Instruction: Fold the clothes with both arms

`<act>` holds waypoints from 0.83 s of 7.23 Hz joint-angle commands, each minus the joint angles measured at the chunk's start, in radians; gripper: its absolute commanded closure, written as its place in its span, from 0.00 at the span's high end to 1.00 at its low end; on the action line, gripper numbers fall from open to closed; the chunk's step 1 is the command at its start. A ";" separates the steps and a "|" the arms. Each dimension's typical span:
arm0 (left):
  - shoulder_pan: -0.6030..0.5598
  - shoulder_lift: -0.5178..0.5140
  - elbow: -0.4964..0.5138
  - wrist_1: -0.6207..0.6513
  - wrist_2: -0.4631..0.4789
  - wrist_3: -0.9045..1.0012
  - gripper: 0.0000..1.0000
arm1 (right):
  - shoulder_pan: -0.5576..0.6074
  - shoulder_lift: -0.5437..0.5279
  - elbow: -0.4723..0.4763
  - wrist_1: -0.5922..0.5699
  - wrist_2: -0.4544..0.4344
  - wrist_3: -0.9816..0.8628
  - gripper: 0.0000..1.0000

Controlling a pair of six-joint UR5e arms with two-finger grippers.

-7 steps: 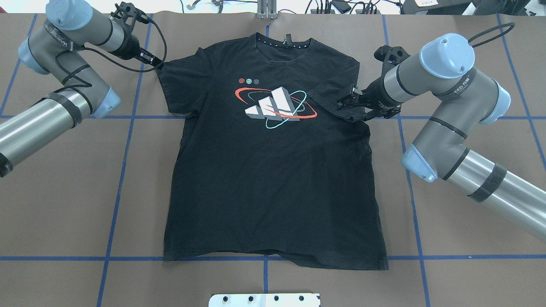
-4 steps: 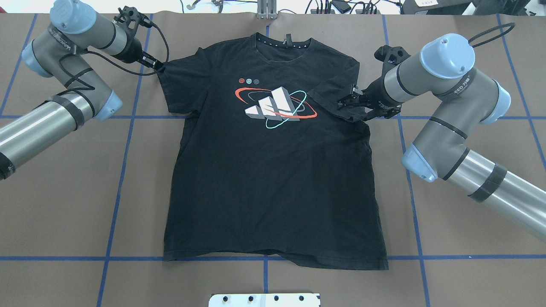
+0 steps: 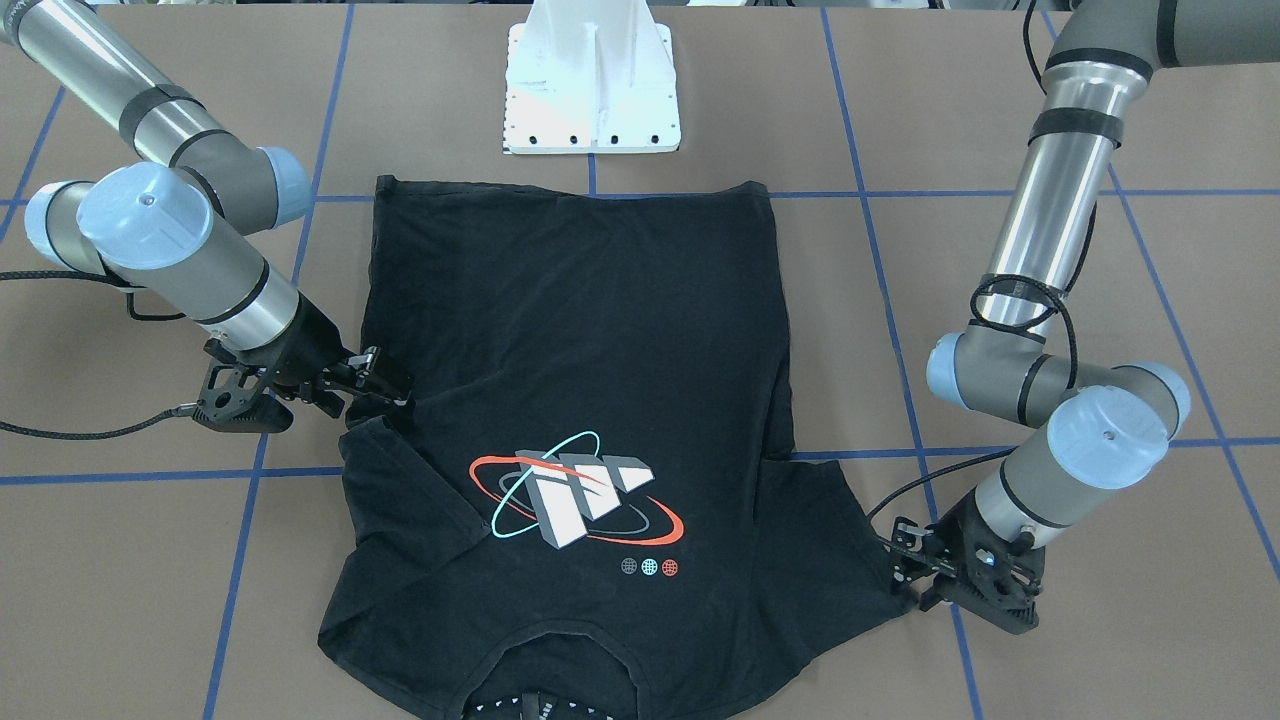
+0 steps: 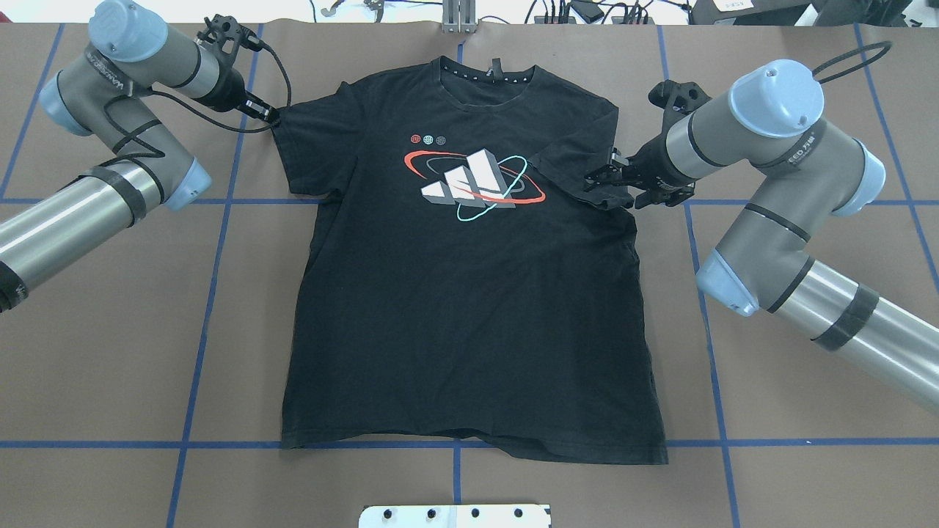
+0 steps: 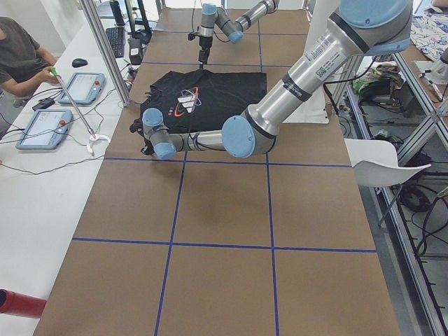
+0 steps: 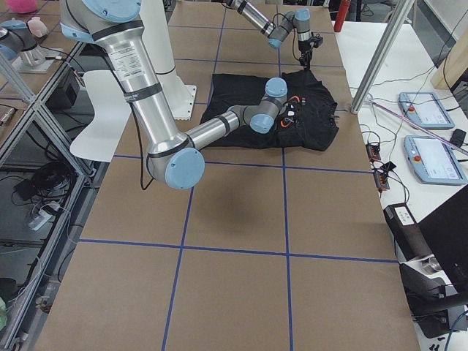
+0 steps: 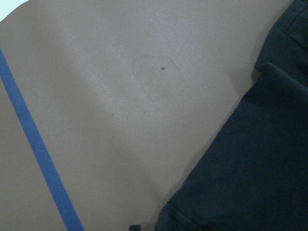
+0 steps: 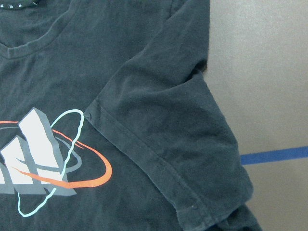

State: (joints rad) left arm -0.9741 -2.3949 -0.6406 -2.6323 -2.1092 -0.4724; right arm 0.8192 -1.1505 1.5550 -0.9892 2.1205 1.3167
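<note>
The black t-shirt (image 4: 469,308) lies flat and face up on the brown table, logo (image 4: 473,183) showing and collar at the far edge. Its right sleeve (image 8: 168,130) is folded inward onto the chest. My right gripper (image 4: 600,182) hovers over that folded sleeve, jaws apart and holding nothing; it also shows in the front view (image 3: 388,380). My left gripper (image 4: 270,114) is at the outer tip of the left sleeve (image 7: 250,163), low by the table; it also shows in the front view (image 3: 903,572). I cannot tell whether it is closed on the cloth.
The white mounting base (image 3: 592,90) stands just in front of the shirt's hem. Blue tape lines (image 4: 213,279) grid the table. Cables and gear lie along the far edge (image 4: 587,11). An operator's tablets (image 6: 431,157) sit beside the table.
My right gripper has barely moved above the folded sleeve. My left arm's wrist has shifted a little lower while its gripper stays at the sleeve tip. The shirt has not moved.
</note>
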 commanded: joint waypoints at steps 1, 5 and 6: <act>0.000 -0.003 0.001 0.000 0.000 0.000 0.00 | 0.001 -0.049 0.052 0.000 0.007 -0.001 1.00; -0.035 0.025 -0.209 0.058 -0.126 -0.116 0.00 | 0.001 -0.074 0.085 0.000 0.003 -0.001 1.00; -0.031 0.055 -0.275 0.057 -0.126 -0.182 0.00 | 0.001 -0.075 0.088 0.000 0.000 -0.001 1.00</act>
State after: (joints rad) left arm -1.0062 -2.3704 -0.8365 -2.5841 -2.2198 -0.5890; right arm 0.8207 -1.2226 1.6382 -0.9893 2.1225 1.3161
